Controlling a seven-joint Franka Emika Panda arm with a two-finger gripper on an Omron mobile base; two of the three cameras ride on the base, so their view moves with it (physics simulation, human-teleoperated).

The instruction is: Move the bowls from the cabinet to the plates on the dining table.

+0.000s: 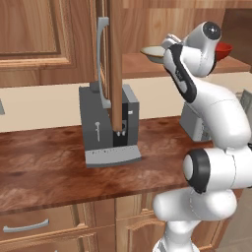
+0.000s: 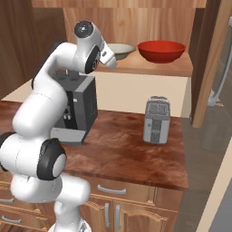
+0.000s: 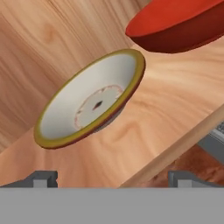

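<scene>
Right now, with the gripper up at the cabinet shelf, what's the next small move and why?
Probably ease the open gripper forward along the cabinet shelf to straddle the near rim of the cream bowl. Its fingertips stand wide apart, short of the bowl, holding nothing; the red bowl sits apart beside it.

Red bowl point(image 2: 161, 50) glossy; cream bowl point(image 3: 89, 100) smooth, whitish inside; shelf point(image 3: 175, 109) matt wood grain; toaster point(image 2: 157, 120) grey metal; table point(image 1: 44, 170) polished reddish wood.

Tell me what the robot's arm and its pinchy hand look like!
The arm is glossy white, built from fat rounded tube sections, with dark black bands at its joints and a round dark cap on top. No cables show. The gripper has two small, blocky dark grey finger tips.
</scene>
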